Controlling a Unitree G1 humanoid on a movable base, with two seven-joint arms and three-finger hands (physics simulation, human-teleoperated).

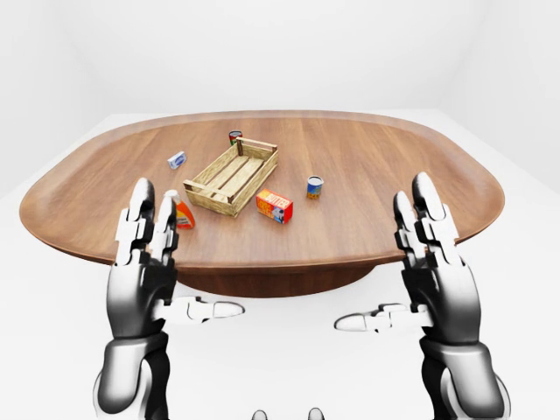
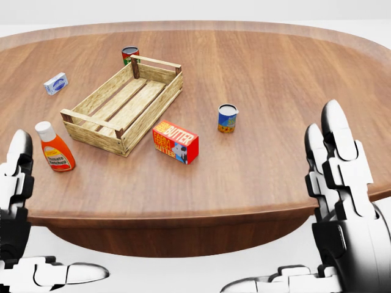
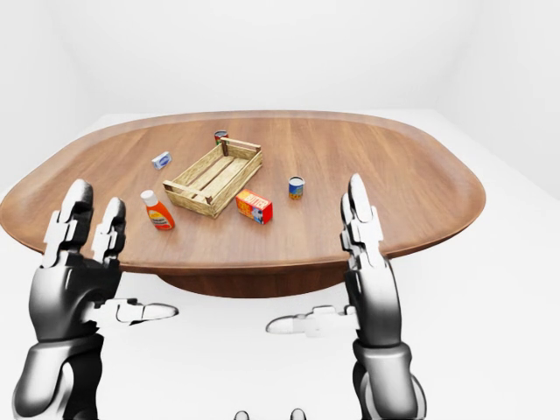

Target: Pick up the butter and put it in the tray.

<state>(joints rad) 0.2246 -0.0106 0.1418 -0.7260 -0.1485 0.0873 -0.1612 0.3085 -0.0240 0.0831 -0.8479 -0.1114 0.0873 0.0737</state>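
The butter point(image 2: 175, 141) is a red and orange box lying on the wooden table, just right of the tray's near corner in the head view. The tray point(image 2: 156, 108) is a slatted wooden crate with nothing in it. My left hand point(image 1: 179, 258) and right hand point(image 1: 381, 258) are both held up before the table's near edge. Their fingers are spread, their thumbs point inward, and both are open with nothing in them. In the head view the left fingers point(image 2: 17, 168) stand at the bottom left and the right fingers point(image 2: 339, 159) at the bottom right, both well short of the butter.
A tomato sauce bottle point(image 2: 54, 147) stands left of the tray's near end. A blue can point(image 2: 227, 118) is right of the butter, and a red and green can point(image 2: 129, 55) is beyond the tray. A small white box point(image 2: 56, 83) lies at the upper left. The oval table point(image 2: 275, 67) is bare at its far right.
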